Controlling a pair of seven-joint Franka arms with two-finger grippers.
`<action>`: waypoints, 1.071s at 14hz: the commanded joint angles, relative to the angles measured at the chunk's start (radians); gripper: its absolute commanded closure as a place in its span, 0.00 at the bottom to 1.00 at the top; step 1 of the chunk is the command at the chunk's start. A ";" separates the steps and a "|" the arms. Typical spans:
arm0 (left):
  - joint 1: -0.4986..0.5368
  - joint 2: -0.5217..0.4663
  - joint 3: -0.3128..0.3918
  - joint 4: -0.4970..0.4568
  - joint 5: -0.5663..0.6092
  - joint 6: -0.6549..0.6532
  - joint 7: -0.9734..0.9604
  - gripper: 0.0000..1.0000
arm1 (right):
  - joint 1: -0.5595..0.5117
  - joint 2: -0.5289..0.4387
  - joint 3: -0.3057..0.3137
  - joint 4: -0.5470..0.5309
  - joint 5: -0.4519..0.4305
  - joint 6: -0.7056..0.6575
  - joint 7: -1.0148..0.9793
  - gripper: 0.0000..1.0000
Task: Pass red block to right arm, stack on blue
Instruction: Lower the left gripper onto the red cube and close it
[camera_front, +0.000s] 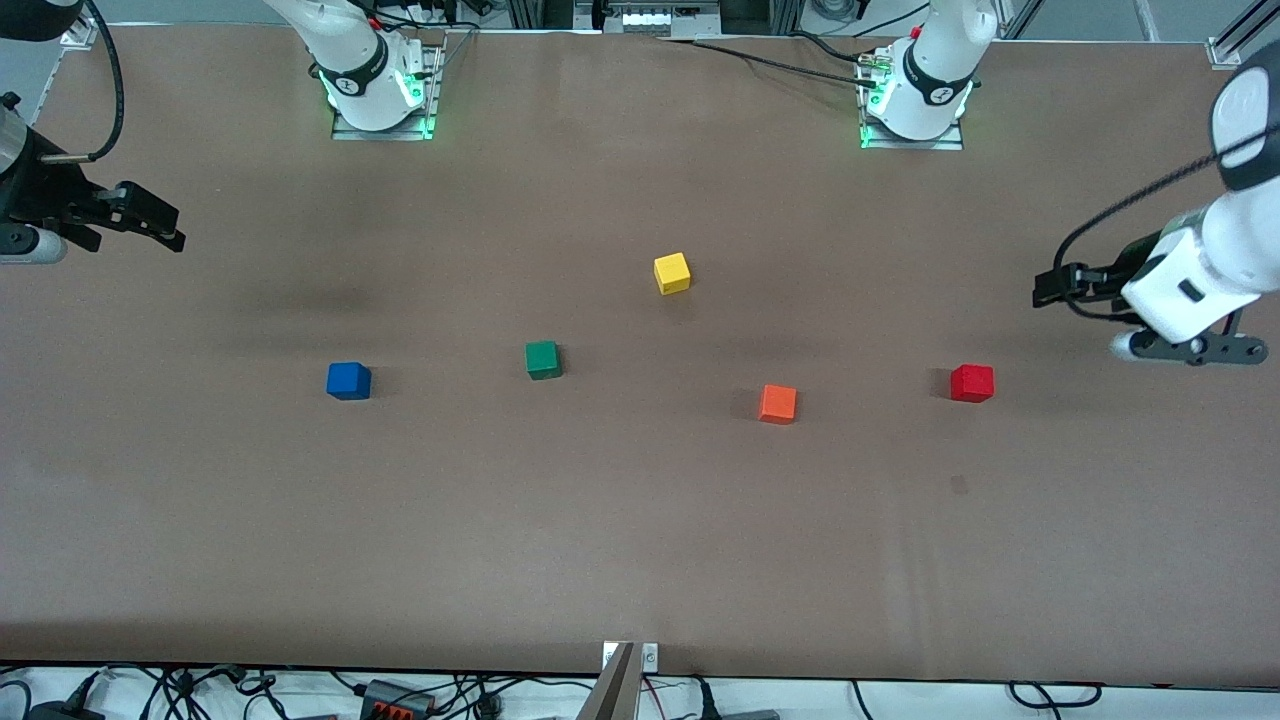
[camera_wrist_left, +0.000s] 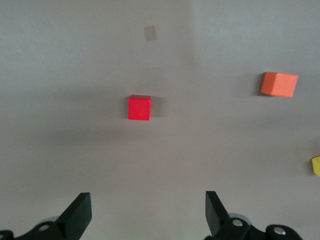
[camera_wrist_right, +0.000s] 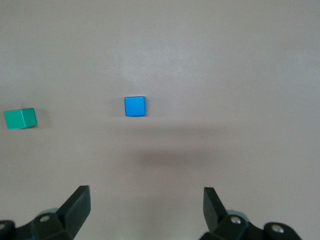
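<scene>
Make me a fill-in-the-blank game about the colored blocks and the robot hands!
1. The block farthest toward the left arm's end of the table is ____.
2. The green block sits between the blue block and the ____ block.
3. The block farthest from the front camera is ____.
4. The left hand and right hand are both ____ and hold nothing.

Missing words: red; orange; yellow; open

2 white arms, black joint bands, green-lit bases, black cables, left pincer (camera_wrist_left: 145, 215) and right pincer (camera_wrist_right: 145, 212) black
</scene>
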 joint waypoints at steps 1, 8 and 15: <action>0.008 0.061 0.001 0.008 -0.005 0.031 0.019 0.00 | -0.002 -0.008 0.005 -0.008 -0.007 -0.007 -0.005 0.00; 0.066 0.065 -0.002 -0.340 -0.005 0.531 0.174 0.00 | -0.002 -0.008 0.007 -0.013 -0.009 -0.010 -0.005 0.00; 0.067 0.158 -0.002 -0.550 -0.005 0.939 0.240 0.00 | -0.002 -0.002 0.007 -0.013 -0.009 -0.010 -0.003 0.00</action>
